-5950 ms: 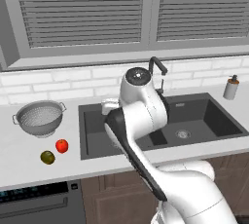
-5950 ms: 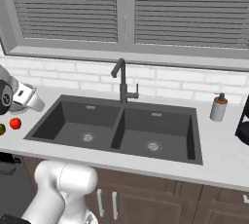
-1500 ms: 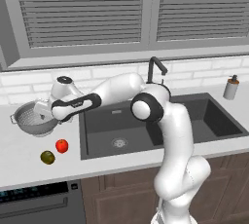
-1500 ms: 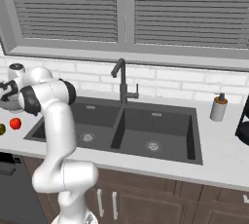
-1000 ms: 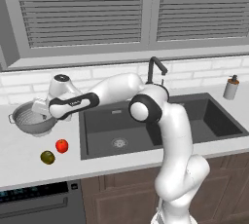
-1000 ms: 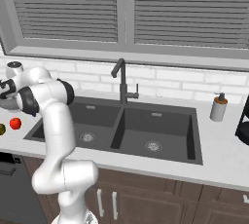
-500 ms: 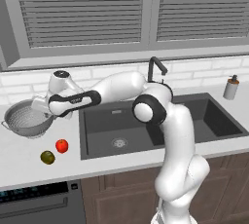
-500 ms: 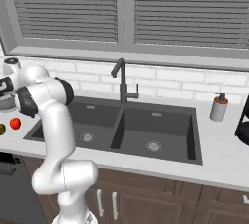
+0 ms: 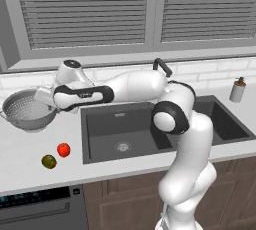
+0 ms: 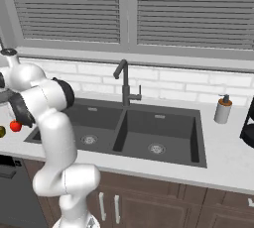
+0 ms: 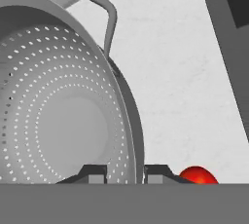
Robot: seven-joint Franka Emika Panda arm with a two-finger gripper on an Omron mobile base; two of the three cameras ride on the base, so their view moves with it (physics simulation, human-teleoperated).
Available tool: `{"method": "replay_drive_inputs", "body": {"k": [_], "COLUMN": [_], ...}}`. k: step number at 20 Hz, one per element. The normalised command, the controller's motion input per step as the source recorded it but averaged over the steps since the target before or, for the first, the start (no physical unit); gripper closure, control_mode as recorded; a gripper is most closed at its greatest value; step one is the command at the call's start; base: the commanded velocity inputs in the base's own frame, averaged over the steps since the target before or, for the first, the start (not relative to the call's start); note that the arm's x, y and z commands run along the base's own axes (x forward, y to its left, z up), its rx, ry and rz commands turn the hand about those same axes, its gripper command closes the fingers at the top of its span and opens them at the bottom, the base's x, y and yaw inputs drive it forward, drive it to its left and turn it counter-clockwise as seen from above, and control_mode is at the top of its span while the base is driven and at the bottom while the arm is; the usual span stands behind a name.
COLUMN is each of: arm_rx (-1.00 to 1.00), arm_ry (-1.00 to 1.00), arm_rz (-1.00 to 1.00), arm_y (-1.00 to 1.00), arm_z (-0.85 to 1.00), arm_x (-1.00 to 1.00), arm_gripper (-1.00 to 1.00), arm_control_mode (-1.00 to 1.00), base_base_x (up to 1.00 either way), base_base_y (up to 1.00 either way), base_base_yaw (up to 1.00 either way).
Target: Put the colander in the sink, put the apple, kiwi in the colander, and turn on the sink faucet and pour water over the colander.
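Note:
The silver perforated colander [image 9: 26, 116] is at the left end of the counter, tilted. My gripper [image 9: 46, 97] is shut on its right rim. In the hand view the colander [image 11: 63, 121] sits on the left, and its rim passes between my gripper [image 11: 125, 173] tips. The red apple [image 9: 63, 149] and the olive kiwi [image 9: 48, 161] lie on the counter in front of the colander. The apple [image 11: 197, 175] shows just past my right fingertip. The dark double sink [image 9: 130, 129] lies to the right, with the faucet [image 10: 124, 81] behind it.
A grey soap dispenser [image 10: 222, 109] stands right of the sink, with a dark object [image 10: 248, 118] beyond it at the frame edge. A white brick backsplash and a shuttered window run behind the counter. My arm stretches across above the left basin [image 10: 92, 123].
The jaws have closed on the colander's rim. The colander has shifted a little to the left, risen slightly and tilted. The apple and kiwi have stayed put.

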Motion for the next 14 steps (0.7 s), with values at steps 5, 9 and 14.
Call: {"method": "replay_drive_inputs", "body": {"k": [5, 9, 14], "arm_rx": [0.03, 0.0, -0.08], "arm_ry": [0.0, 0.01, 0.0], "arm_rz": [-0.07, -0.1, -0.07], "arm_y": [-0.68, -0.81, -0.77], "arm_z": [0.59, 0.47, 0.22], "arm_x": [-0.09, -0.18, -0.28], "arm_gripper": [1.0, 1.0, 1.0], "arm_control_mode": [-1.0, -1.0, -1.0], "base_base_x": [0.0, 0.0, 0.0], "base_base_y": [0.0, 0.0, 0.0], "base_base_yaw": [0.0, 0.0, 0.0]}}
